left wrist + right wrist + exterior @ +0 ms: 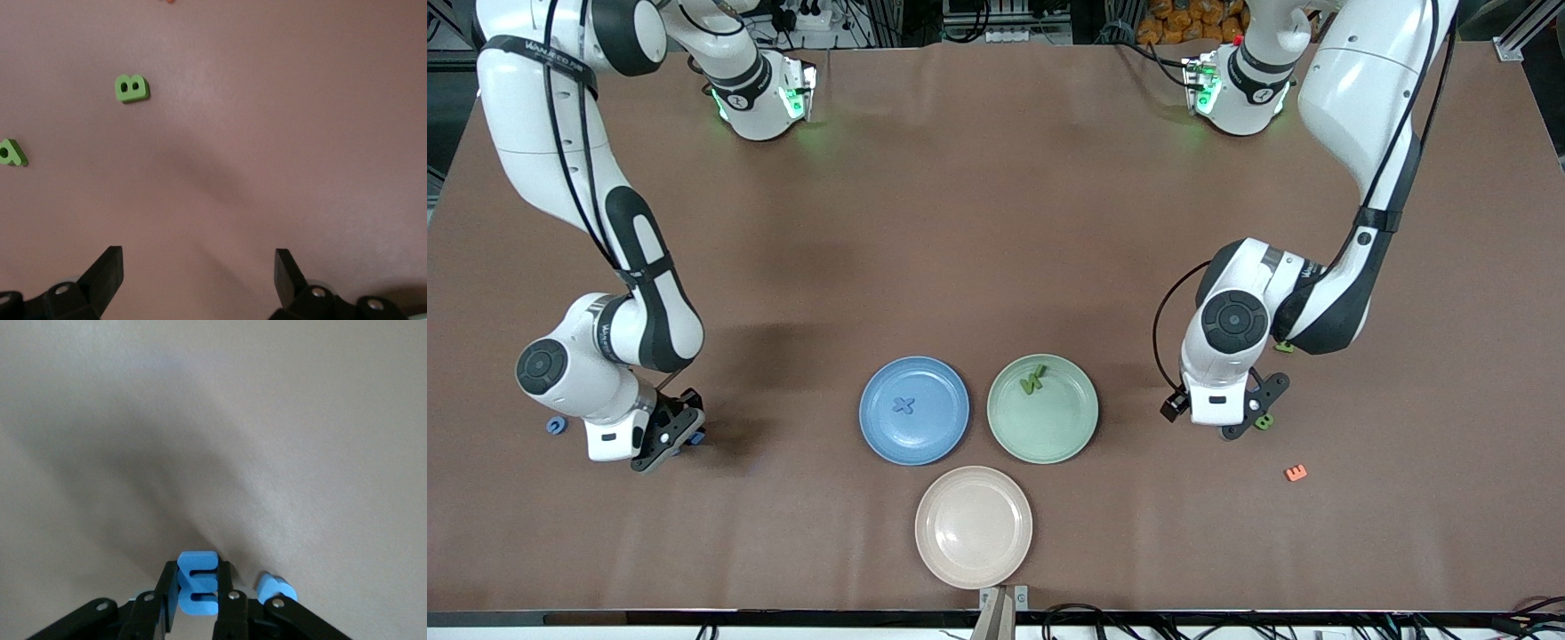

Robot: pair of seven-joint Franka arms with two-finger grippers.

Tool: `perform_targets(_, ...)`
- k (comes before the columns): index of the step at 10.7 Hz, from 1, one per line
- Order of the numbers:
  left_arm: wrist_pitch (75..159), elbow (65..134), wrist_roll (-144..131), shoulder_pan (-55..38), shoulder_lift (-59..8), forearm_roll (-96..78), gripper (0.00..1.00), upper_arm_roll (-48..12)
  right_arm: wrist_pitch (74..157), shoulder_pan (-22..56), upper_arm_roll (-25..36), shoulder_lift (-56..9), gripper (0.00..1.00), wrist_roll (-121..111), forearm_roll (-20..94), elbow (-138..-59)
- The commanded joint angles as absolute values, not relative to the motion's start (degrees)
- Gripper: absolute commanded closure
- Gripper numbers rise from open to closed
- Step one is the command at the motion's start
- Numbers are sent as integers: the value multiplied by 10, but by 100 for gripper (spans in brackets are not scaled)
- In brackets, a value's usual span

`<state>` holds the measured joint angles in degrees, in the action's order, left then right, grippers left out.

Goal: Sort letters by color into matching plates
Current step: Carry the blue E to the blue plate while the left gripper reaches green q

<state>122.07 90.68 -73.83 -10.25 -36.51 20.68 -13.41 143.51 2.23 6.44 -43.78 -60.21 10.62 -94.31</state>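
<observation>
A: Where's the blue letter (198, 582)?

B: Clamped between the right gripper (198, 603) fingers, low at the table, toward the right arm's end from the blue plate (914, 410), presumably bound for that plate.

A: And the left gripper (199, 267)?

B: Spread wide, empty, waiting over bare table near a green B (131, 88).

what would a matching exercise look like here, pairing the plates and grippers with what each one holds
Column one:
1. round matte blue plate
2. round pale mint green plate
3. round pale beige-pink plate
4. right gripper

Column two:
A. a chunky green letter W
B. no letter at all
C. a chunky blue letter E, clamped between the fingers
D. a chunky blue letter X

Pairs: 1-D, 2-A, 3-B, 4-C
</observation>
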Motion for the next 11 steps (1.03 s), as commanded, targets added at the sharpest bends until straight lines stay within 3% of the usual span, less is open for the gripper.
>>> perform_targets(1,1240,920,-713,-90,-365,213,0,-141,1418,50,61,-422,80,-516,112,-949)
perform_targets(11,1247,941,-712,-47,-363,213,0,-142,1345,139,20,-376,80,-166,144,-944)
